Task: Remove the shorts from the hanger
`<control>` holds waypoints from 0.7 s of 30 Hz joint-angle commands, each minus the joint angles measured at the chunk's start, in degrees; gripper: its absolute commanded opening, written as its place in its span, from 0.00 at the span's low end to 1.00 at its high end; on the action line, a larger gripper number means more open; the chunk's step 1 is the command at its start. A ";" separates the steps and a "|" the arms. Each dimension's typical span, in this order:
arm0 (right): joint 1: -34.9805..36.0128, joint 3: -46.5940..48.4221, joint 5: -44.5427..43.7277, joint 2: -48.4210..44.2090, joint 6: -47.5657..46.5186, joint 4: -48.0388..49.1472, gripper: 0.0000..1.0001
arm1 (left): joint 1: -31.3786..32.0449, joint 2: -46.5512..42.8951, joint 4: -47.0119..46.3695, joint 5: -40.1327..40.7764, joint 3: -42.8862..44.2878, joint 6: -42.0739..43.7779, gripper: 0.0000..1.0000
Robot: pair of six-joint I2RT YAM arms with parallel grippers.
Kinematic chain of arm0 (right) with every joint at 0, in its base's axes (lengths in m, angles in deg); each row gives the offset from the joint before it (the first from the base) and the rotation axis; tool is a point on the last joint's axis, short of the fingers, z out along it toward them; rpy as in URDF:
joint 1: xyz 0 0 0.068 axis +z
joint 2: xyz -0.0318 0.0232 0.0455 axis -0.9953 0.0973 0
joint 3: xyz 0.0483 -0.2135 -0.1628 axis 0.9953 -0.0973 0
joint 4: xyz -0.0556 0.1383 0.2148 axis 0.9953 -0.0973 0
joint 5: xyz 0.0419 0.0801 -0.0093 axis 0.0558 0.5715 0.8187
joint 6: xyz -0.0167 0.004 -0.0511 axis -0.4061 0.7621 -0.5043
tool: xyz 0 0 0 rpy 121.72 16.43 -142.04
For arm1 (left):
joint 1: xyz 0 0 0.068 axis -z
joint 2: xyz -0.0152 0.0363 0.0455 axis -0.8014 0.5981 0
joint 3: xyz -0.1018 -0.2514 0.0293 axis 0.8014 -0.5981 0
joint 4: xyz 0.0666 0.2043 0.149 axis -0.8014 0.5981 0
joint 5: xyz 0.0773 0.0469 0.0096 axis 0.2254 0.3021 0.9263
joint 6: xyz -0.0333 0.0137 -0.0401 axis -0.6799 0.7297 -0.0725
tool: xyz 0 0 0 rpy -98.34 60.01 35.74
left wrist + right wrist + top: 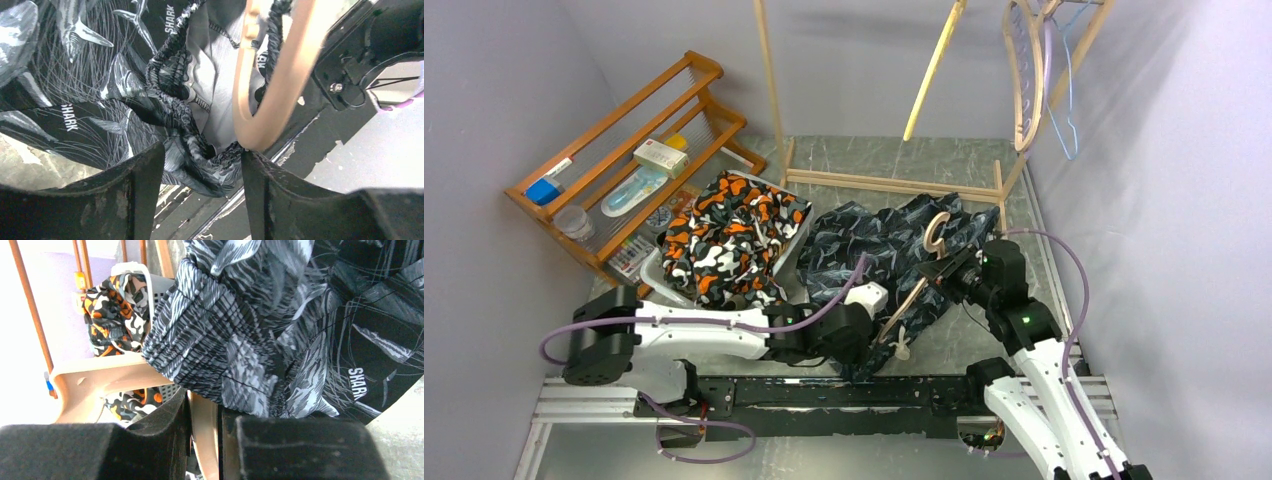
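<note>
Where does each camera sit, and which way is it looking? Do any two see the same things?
Top camera: high behind the robot, looking down at the table; left arm and right arm show.
Left wrist: on the left arm, looking past its open left end effector at the shark shorts and hanger.
Right wrist: on the right arm, looking past the right end effector, shut on the hanger, toward the camouflage shorts.
Shared: both wrist views show the shark shorts and hanger.

"SHARK" stands in white letters on the dark shorts point(75, 75), repeated above and left of the left gripper point(202, 162) and up-right of the right gripper point(205, 417).
</note>
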 commanded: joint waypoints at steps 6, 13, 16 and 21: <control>-0.15 -0.50 1.78 0.64 -1.86 3.07 0.02 | 0.39 -10.59 -7.38 -0.89 -1.80 5.10 0.84; -0.14 -2.28 5.81 -1.37 2.66 9.68 0.02 | -0.05 -8.07 -7.82 -1.97 1.87 7.71 0.93; -0.11 -1.40 6.58 -1.38 2.47 9.06 0.03 | -1.86 -5.38 -7.13 -2.83 3.90 7.50 0.88; -0.09 -0.01 7.27 -0.32 0.79 6.80 0.04 | -2.93 -4.86 -9.29 -1.26 4.60 8.42 0.74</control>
